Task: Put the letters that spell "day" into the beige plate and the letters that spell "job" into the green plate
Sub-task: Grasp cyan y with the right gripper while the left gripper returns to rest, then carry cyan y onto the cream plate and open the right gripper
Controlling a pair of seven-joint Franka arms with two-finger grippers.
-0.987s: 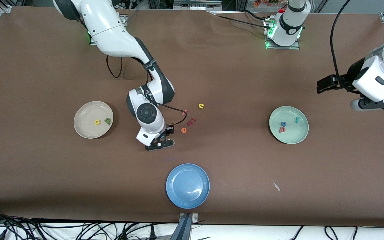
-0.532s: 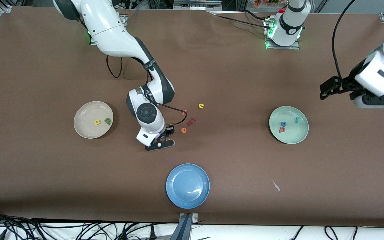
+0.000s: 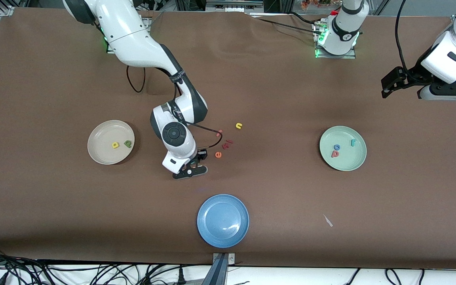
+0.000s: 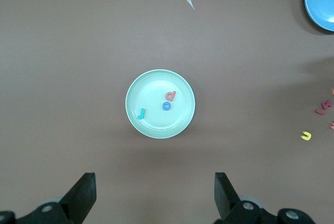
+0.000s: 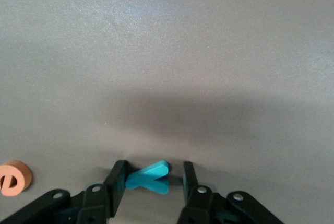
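The beige plate (image 3: 101, 153) holds a yellow a (image 3: 115, 145) and a green d (image 3: 128, 143). In the green plate (image 3: 346, 162) lie a blue o (image 3: 337, 147), a salmon d (image 3: 335, 153) and a teal j (image 3: 353, 143). My right gripper (image 3: 189, 171) is low on the table between the beige plate and the loose letters. A teal y (image 5: 148, 177) lies flat between its fingers. One finger touches the y and the other stands a small gap off. My left gripper (image 3: 447, 92) hangs open and empty, high over the table's left arm end.
A blue plate (image 3: 223, 220) sits near the front edge. Loose letters lie beside the right hand: an orange e (image 3: 218, 154), dark red pieces (image 3: 227, 143), a salmon one (image 3: 219, 132) and a yellow n (image 3: 239, 126). A white scrap (image 3: 327, 220) lies near the front.
The left arm has drawn away from the green plate toward its base. The right arm has stayed in place over the y.
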